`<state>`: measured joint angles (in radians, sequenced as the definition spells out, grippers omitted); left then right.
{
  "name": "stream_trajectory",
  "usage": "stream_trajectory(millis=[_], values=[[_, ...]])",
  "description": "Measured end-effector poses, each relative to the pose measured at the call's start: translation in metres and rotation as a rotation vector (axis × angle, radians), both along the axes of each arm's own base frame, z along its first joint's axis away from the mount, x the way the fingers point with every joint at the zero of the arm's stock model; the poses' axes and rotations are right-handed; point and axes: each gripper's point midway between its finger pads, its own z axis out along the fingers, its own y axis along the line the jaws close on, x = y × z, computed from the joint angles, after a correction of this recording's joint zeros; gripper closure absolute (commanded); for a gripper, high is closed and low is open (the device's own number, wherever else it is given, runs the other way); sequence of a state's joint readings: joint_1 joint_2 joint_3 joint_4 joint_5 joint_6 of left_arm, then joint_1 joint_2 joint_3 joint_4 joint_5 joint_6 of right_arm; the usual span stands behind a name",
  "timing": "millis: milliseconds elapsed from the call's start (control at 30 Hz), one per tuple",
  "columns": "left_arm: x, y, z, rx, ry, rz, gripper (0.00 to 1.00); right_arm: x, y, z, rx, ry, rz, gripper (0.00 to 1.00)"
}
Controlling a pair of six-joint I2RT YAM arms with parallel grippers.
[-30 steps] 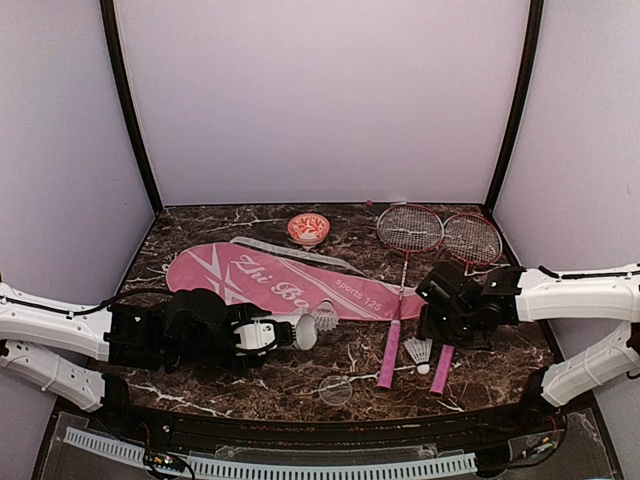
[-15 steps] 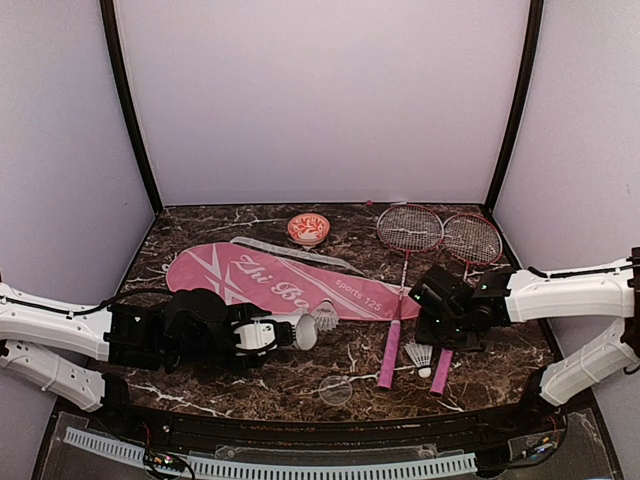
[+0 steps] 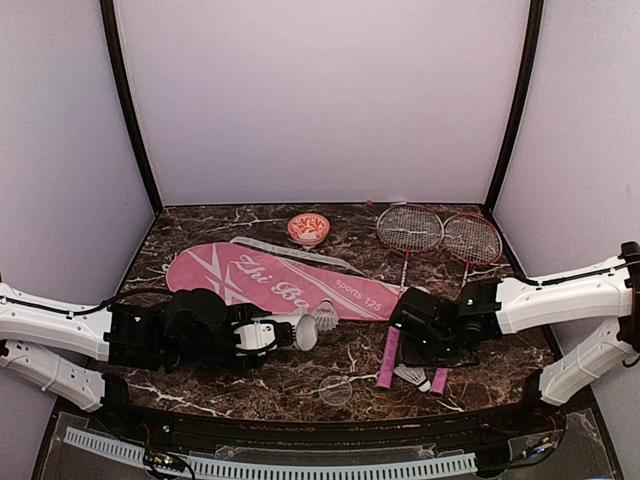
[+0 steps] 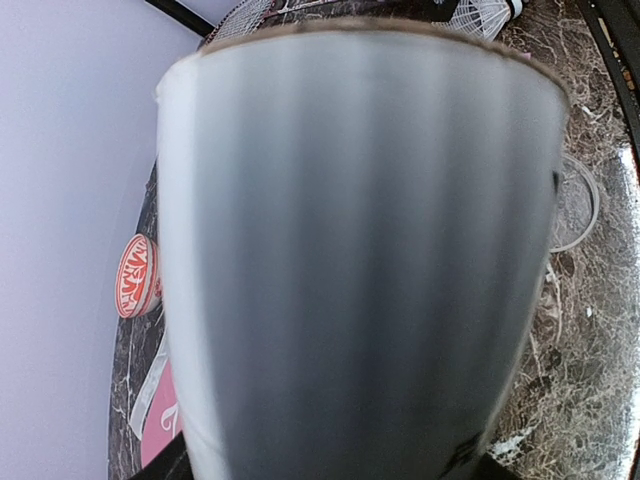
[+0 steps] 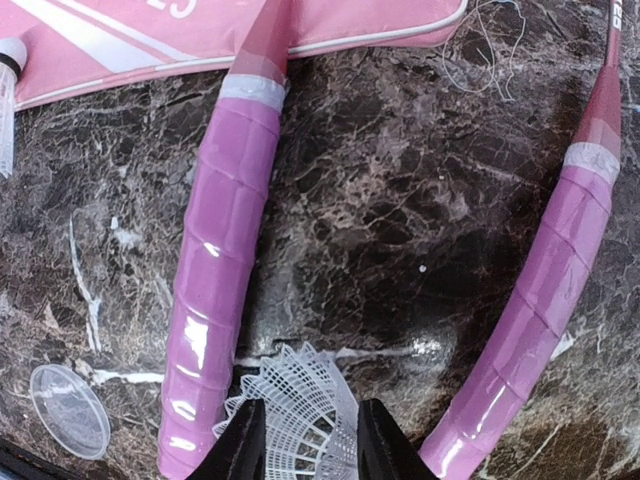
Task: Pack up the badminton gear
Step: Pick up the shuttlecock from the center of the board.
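Top external view shows two rackets on the desk [image 3: 300,375], the inner racket [image 3: 408,228] and the outer racket [image 3: 472,238], side by side with long axes running far to near, heads far and pink handles near. One racket cover [image 3: 260,278] lies left to right, wide end left. One tube [image 3: 300,332] lies left to right, clamped in the left gripper [image 3: 262,334], its mouth pointing right at the far shuttlecock [image 3: 325,318], while the right gripper [image 5: 308,420] is pinched on the skirt of the second, near shuttlecock [image 5: 295,380] between the handles.
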<state>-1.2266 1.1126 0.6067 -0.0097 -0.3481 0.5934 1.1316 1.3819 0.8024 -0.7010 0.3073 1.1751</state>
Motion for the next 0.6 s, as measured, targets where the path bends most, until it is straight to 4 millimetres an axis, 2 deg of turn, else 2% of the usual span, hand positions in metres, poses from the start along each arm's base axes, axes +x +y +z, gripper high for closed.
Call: stream_trajectory(millis=[300, 467, 600], values=[[-0.001, -0.001, 0.000, -0.002, 0.004, -0.007, 0.36, -0.014, -0.009, 0.000, -0.048, 0.026, -0.013, 0.67], [-0.001, -0.001, 0.000, -0.002, 0.006, -0.009, 0.36, -0.017, -0.014, -0.001, -0.066, 0.038, -0.029, 0.84], [-0.002, -0.001, 0.000, -0.002, 0.006, -0.010, 0.36, -0.020, -0.015, 0.000, -0.075, 0.042, -0.031, 0.93]])
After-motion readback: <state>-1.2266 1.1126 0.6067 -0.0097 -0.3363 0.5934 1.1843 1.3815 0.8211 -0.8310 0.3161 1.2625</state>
